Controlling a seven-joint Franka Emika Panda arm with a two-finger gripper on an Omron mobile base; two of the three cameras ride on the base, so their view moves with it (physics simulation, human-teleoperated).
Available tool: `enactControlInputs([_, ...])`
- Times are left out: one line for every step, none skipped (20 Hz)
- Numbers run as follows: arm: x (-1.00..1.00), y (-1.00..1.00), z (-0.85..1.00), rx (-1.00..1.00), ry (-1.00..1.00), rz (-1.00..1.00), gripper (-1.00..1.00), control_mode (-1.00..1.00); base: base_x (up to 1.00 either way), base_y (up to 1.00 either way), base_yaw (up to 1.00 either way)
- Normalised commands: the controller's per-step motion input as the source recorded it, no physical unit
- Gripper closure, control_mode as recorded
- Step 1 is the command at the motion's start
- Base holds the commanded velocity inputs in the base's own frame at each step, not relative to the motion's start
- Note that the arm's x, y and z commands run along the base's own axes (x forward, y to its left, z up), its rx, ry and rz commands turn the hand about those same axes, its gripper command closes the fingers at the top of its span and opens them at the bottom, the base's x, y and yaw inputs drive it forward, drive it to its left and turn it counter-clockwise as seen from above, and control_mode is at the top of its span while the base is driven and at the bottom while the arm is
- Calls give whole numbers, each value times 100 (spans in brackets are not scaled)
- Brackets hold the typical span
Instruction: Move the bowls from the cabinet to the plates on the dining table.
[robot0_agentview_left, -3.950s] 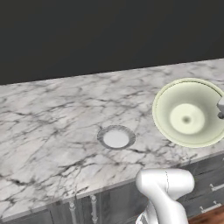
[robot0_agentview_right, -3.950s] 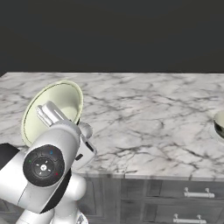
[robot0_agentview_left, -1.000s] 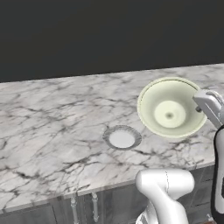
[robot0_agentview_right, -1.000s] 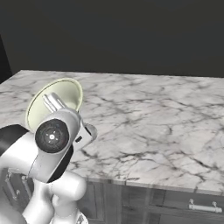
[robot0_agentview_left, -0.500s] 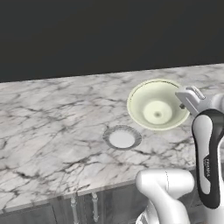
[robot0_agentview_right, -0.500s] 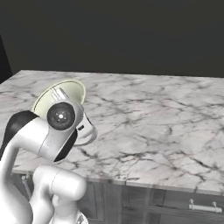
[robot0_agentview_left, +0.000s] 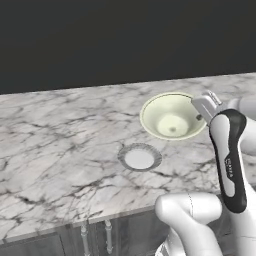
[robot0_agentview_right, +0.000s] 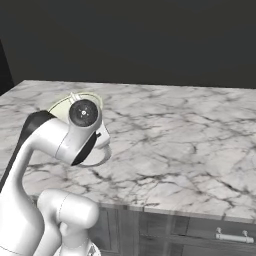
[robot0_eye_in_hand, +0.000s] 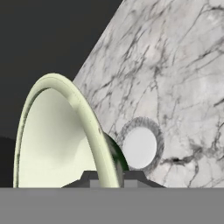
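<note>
One bowl (robot0_agentview_left: 172, 116) above plate (robot0_agentview_left: 139, 158)

A dark wall (robot0_agentview_left: 125, 40) rises behind; dark grey drawer fronts (robot0_agentview_right: 200, 235) below.

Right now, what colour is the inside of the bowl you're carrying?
Pale cream-green, glossy; the bowl shows it best in the left base view.

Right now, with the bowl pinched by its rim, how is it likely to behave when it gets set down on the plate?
The bowl looks rigid and glazed, so probably slippery where the shut gripper pinches its thin rim. Its flared, wide top over a narrower base suggests it could wobble or tip if released tilted. The plate is narrower than the bowl's rim, so an off-centre drop might overhang.
</note>
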Motion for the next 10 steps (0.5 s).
enactControlInputs([14, 4, -4, 1, 5, 3, 100, -100, 0, 0, 0])
enactControlInputs([8, 7, 0, 0, 4, 4, 100, -100, 0, 0, 0])
enactControlInputs([2, 14, 0, 0, 3, 1, 100, -100, 0, 0, 0])
enactControlInputs([0, 11, 0, 0, 0, 0, 100, -100, 0, 0, 0])
enactControlInputs([0, 8, 0, 0, 0, 0, 100, -100, 0, 0, 0])
enactControlInputs([0, 4, 0, 0, 0, 0, 100, -100, 0, 0, 0])
enactControlInputs([0, 0, 0, 0, 0, 0, 100, -100, 0, 0, 0])
enactControlInputs([0, 0, 0, 0, 0, 0, 100, -100, 0, 0, 0])
enactControlInputs([0, 0, 0, 0, 0, 0, 100, -100, 0, 0, 0])
enactControlInputs([0, 6, 0, 0, 0, 0, 100, -100, 0, 0, 0])
